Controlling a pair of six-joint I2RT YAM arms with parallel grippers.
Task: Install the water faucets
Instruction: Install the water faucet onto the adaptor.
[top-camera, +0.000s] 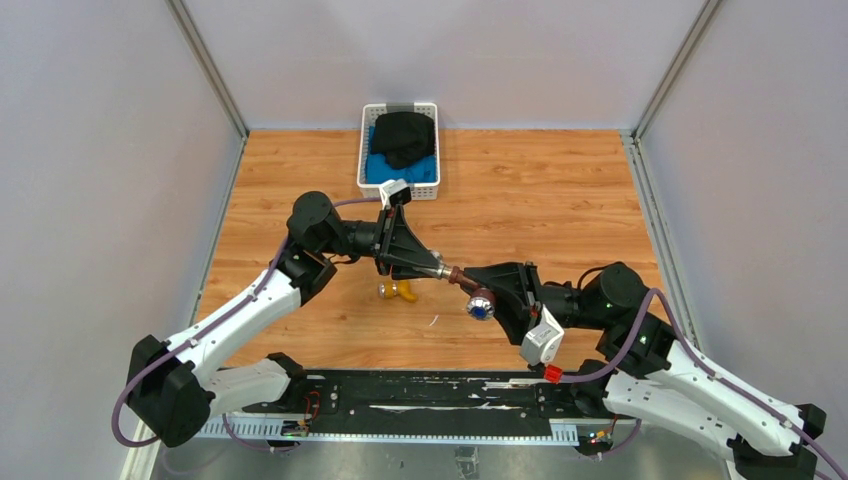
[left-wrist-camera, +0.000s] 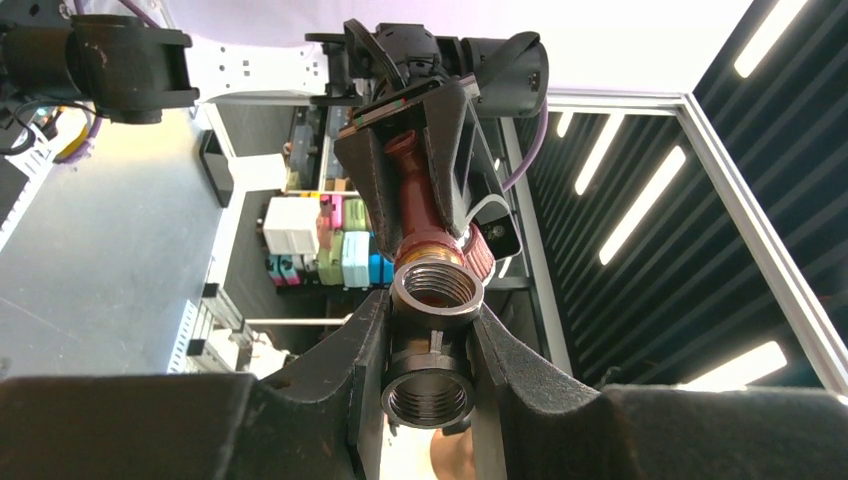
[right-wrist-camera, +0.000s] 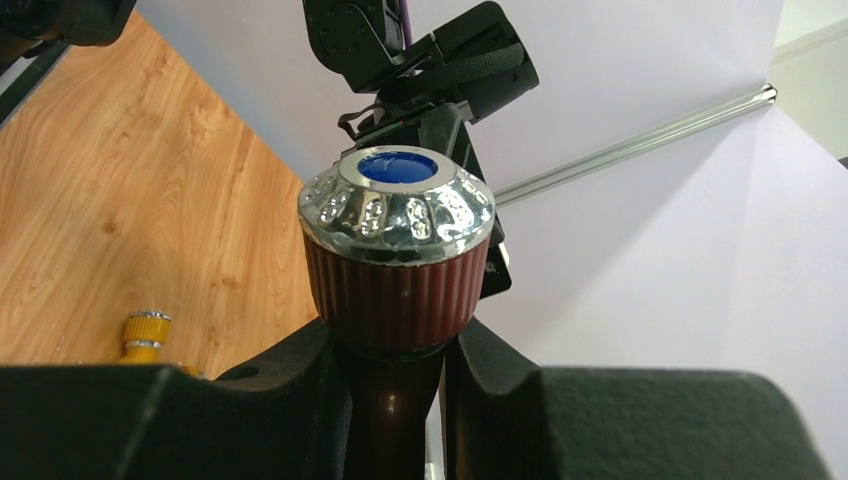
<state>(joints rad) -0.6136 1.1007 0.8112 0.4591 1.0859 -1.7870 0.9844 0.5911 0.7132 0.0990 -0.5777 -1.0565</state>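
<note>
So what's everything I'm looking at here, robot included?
table: one, light wood, under everything
basket: one, white, table's far edge
cloths: at least two, black over blue, in the basket
brass tap: one, yellow, lying mid-table
dark tap: one, reddish-brown, blue-capped silver knob, held aloft
fitting: one, grey metal, held against the dark tap's end
left hand: one, black, shut on the fitting
right hand: one, black, shut on the dark tap
</note>
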